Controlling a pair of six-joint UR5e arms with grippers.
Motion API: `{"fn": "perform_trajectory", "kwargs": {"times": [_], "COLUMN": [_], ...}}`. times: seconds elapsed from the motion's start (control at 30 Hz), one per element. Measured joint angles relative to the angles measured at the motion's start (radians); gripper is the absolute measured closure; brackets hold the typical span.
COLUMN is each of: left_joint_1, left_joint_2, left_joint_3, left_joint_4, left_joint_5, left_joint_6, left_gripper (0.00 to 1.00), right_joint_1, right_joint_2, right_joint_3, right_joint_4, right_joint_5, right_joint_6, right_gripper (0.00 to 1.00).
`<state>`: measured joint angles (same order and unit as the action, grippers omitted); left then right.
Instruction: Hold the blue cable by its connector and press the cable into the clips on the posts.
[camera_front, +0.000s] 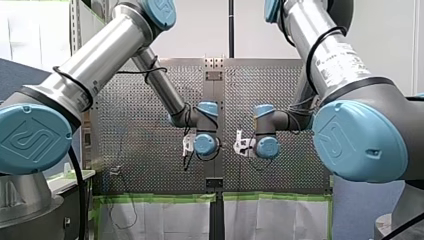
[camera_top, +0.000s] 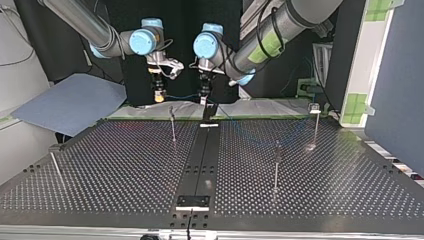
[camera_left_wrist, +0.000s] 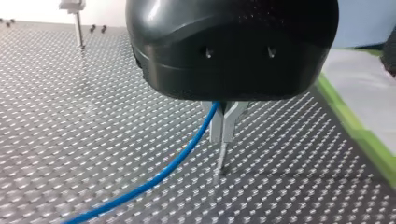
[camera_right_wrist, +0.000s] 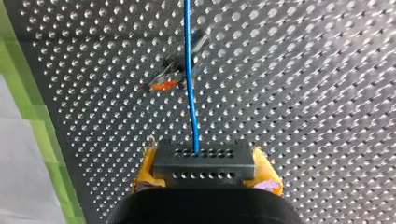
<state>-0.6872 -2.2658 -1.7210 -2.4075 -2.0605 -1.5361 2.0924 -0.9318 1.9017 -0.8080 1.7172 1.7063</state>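
Left arm (camera_front: 100, 60) and right arm (camera_front: 327, 55) bent inward, wrists near each other, left claw (camera_left_wrist: 223, 136) pinched closed, right claw (camera_right_wrist: 205, 169) clamped

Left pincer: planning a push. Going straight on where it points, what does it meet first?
Likely the thin post just below the left pincer; otherwise the table. Depth is unclear.

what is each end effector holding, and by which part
My right end effector holds the blue cable by its black connector, between yellow pads. My left end effector appears to pinch the cable along its length.
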Motion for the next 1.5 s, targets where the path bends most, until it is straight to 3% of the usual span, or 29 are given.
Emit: {"fn": "perform_trajectory", "kwargs": {"times": [0.37, 0.63, 1.0, 1.3, 1.5], "left_joint_1": [-0.009, -0.031, -0.038, -0.045, -0.052], "left_joint_2": [-0.021, -0.028, -0.098, -0.185, -0.214], "left_joint_3": [0.009, 0.072, 0.182, 0.255, 0.262], "left_joint_4": [0.009, -0.005, -0.054, -0.057, -0.05], "left_joint_5": [-0.001, 0.012, 0.003, -0.016, -0.044], "left_joint_6": [-0.013, -0.064, -0.09, -0.089, -0.079], "left_gripper": [0.98, 0.98, 0.98, 0.95, 0.95], "right_joint_1": [-0.04, -0.068, -0.099, -0.117, -0.12], "right_joint_2": [0.052, 0.102, 0.124, 0.124, 0.124], "right_joint_3": [0.0, -0.018, -0.024, -0.038, -0.058], "right_joint_4": [-0.108, -0.174, -0.18, -0.17, -0.132], "right_joint_5": [-0.048, -0.073, -0.089, -0.14, -0.172], "right_joint_6": [0.034, 0.056, 0.062, 0.065, 0.048], "right_gripper": [1.0, 1.0, 1.0, 1.0, 1.0]}}
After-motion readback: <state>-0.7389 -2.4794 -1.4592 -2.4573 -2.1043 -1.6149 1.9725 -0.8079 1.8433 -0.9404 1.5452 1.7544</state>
